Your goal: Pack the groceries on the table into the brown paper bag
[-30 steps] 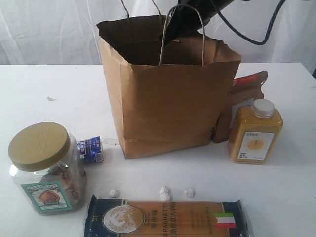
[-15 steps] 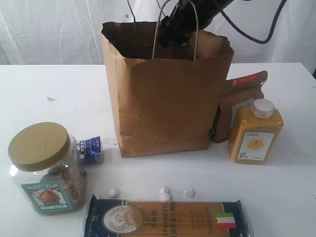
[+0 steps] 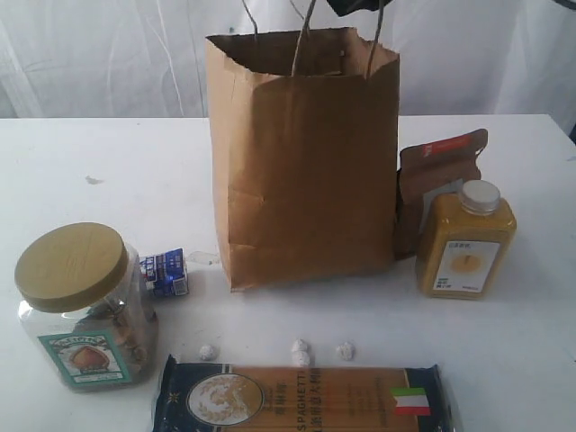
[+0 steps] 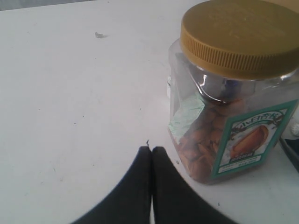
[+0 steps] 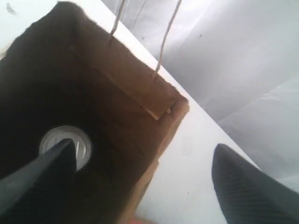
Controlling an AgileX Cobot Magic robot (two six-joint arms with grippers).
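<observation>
Brown paper bag (image 3: pixel 306 171) stands square again in the middle of the table (image 3: pixel 90 162) as I bring the right claw (image 5: pixel 145 154) up over its rim, its jaws spread wide and carrying nothing. A second ago that claw was down inside, and the bag leaned and bulged around it. Now the wrist camera looks down at a pull-tab jar (image 5: pixel 58 137) resting on the bag's floor, so I count that item as packed.

Everything else waits outside. Taking the bag as the dial's centre, the pouch (image 3: pixel 441 166) is at 3 o'clock and touches its side. The yellow bottle (image 3: pixel 465 243) is at 4, the foil balls (image 3: pixel 300 349) and the spaghetti packet (image 3: pixel 301 396) are at 6, and the small carton (image 3: pixel 165 272) and the nut jar (image 3: pixel 81 306) are at 8.

My left claw (image 4: pixel 151 154) has its jaws pressed together on nothing, above bare tabletop just beside the nut jar, which I judge the likeliest next pick.
</observation>
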